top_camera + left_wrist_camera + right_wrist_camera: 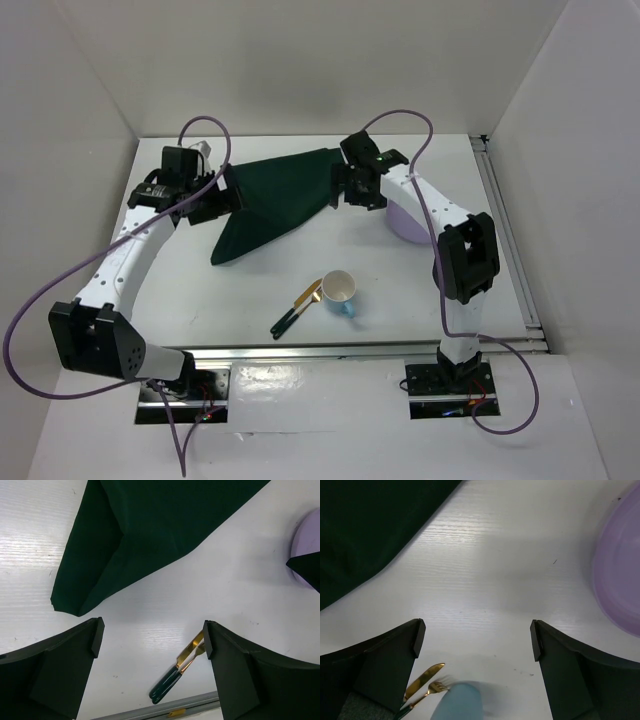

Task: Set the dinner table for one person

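Observation:
The dinner table [180, 290] is a large white top with a metal rail along its edges. A dark green cloth placemat [275, 200] lies rumpled and folded at the back middle. A lilac plate [405, 222] sits at the right, partly under the right arm. A blue cup [340, 292] lies near the front, beside a gold knife and fork with green handles [297, 308]. My left gripper [215, 195] is open and empty at the cloth's left edge. My right gripper [345, 185] is open and empty by the cloth's right corner. The left wrist view shows the cloth [150, 525] beyond its gripper [152, 632].
White walls close in the table on the left, back and right. The metal rail [350, 350] runs along the front edge, above the arm bases. The right wrist view shows the plate [620, 575], the cup [457, 702] and the knife [422, 680] near its gripper [477, 635].

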